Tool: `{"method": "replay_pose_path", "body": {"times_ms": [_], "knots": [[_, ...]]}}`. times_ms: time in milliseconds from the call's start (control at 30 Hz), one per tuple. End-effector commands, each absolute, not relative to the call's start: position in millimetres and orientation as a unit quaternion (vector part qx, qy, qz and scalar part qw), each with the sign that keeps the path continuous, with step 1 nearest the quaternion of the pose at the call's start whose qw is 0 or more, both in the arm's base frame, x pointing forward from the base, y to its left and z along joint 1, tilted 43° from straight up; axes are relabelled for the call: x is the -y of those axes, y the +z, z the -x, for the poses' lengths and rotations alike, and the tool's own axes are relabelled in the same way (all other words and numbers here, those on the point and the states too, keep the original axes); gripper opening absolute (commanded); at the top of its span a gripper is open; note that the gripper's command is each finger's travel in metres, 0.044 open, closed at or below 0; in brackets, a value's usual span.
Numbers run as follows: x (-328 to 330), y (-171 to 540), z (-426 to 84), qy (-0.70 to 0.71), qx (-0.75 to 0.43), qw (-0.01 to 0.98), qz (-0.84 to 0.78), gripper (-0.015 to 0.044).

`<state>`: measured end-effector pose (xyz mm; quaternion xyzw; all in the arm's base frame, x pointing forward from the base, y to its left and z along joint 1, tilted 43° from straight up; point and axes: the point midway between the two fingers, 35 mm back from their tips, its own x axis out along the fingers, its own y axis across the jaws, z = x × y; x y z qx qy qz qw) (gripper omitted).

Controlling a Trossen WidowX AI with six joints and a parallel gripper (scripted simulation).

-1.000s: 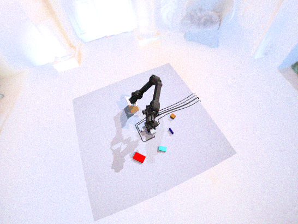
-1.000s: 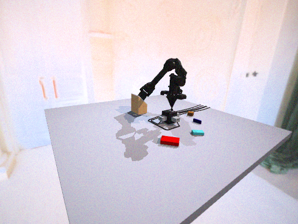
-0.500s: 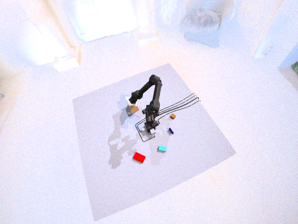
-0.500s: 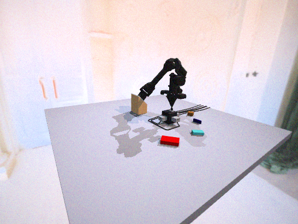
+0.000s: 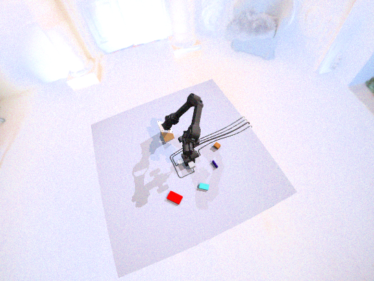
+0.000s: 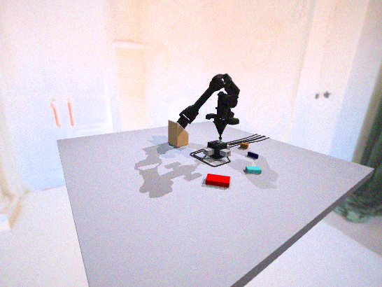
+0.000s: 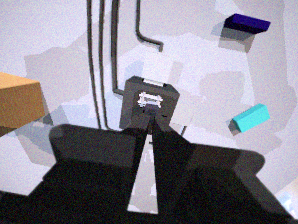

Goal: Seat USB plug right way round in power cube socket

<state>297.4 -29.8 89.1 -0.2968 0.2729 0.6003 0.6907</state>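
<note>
The dark power cube (image 6: 217, 145) (image 7: 167, 107) stands on the table with white plugs (image 6: 208, 151) (image 7: 158, 65) in its sides. My gripper (image 6: 220, 138) (image 7: 151, 119) points straight down above its top and is shut on the small dark USB plug (image 7: 151, 108). The fingertips nearly meet around the plug, close over the cube's top face. A white outline marks the top around the socket in the wrist view. The fingers hide part of the plug and the socket opening, so the plug's depth and which way round it sits cannot be told.
Black cables (image 5: 224, 131) (image 6: 245, 142) (image 7: 115, 45) run beside the cube. A red block (image 5: 175, 197) (image 6: 217, 180), a cyan block (image 5: 203, 186) (image 6: 253, 169) (image 7: 251, 118), a navy block (image 5: 214, 164) (image 6: 252, 155) (image 7: 248, 23) and an orange block (image 5: 217, 145) (image 6: 244, 145) lie nearby. A wooden block (image 5: 167, 137) (image 6: 178, 137) stands by the arm's base.
</note>
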Motion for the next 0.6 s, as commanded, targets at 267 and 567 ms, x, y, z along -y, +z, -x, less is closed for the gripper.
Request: {"method": "replay_pose_path", "body": {"times_ms": [267, 567], "knots": [[35.5, 95.3, -296.9, 0.601, -0.272, 0.689, 0.3, 0.0], [39.5, 99.7, -296.1, 0.601, -0.272, 0.689, 0.3, 0.0]]}}
